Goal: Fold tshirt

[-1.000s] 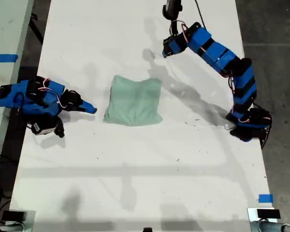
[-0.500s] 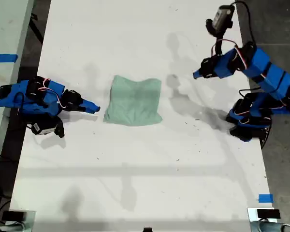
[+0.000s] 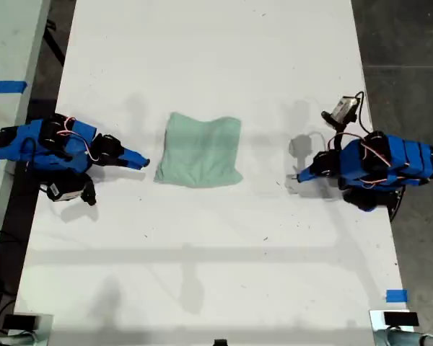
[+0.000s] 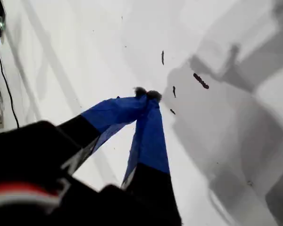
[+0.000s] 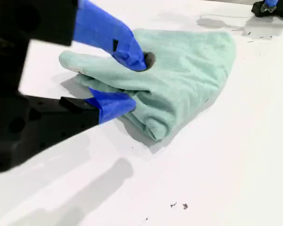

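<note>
Folded tshirt (image 3: 200,151) lay on the desk (image 3: 202,274); my second gripper (image 5: 127,77) gaped beside it, my first gripper (image 4: 147,95) pinched closed on nothing.

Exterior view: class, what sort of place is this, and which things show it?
Probably a robotics lab or test bench, not a home: two blue arms sit on a bare white table, blue tape marks sit at its edge, and one folded tshirt lies between them.

tshirt (image 3: 200,151) mid-table (image 3: 202,274); my second gripper (image 3: 141,162) just beside, exterior view's left | my first gripper (image 3: 300,177) well apart, right
</note>
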`<state>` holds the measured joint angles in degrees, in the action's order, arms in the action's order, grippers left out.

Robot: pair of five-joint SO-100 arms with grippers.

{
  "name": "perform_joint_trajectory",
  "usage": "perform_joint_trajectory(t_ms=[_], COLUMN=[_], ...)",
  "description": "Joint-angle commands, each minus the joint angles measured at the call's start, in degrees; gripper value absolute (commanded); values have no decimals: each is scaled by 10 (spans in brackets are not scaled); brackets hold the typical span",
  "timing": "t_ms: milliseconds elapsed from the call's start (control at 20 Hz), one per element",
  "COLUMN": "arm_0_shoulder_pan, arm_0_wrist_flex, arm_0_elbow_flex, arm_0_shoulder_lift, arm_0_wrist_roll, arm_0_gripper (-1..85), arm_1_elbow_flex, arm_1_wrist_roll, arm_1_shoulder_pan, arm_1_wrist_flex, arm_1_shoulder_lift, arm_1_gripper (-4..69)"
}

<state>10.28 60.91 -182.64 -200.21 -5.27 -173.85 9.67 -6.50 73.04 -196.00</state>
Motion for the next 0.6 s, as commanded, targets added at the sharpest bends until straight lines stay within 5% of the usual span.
perform_joint_trajectory(t_ms=[0, 100, 250, 550], arm_0_shoulder_pan=[-5, -5, -5, -5], arm_0_wrist_flex=[3, 3, 3, 3], arm_0_elbow_flex=[-1, -1, -1, -1], arm_0_shoulder_lift=[-60, -60, -60, -60], arm_0_wrist_roll=[-1, -1, -1, -1], arm_0_gripper=[114, 114, 114, 115], arm_1_elbow_flex=[-17, -17, -17, -15], arm_1_wrist_roll=[-64, -18, 365, 377], arm_1_shoulder_pan=[10, 14, 12, 13], arm_1_wrist_flex=[2, 2, 2, 8], arm_1_shoulder_lift=[-36, -38, -38, -38], arm_1_gripper=[76, 81, 79, 62])
